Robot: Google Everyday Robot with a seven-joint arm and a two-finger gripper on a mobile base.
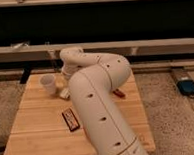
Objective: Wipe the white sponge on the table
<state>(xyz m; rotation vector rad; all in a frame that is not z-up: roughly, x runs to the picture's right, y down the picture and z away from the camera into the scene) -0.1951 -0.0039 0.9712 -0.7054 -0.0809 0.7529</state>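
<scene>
White sponge (64, 94) is moving with the gripper over the far left part of the table (39, 136), just right of the translucent plastic cup (48, 84) and close beside it. It is showing as a small cream-tinged block peeking out at the left edge of the robot's arm (100, 107).

The gripper (66, 85) is reaching down at the far left of the table, right above the sponge and just right of the cup. Its jaws are clenched together; whether they are pinching the sponge or only pressing down on it cannot be told, since the wrist is covering that spot.

The big white arm is filling the middle of the view. It is rising from the near edge of the table, bending at an elbow on the right, then running back leftward and down toward the sponge.

A dark rectangular packet (71, 119) is lying flat on the planks nearer the front, left of the arm and well apart from the sponge. A small red object (119, 93) is poking out on the right side of the arm.

A blue device (188, 87) is sitting on the speckled floor (173, 116) to the right of the table.
</scene>
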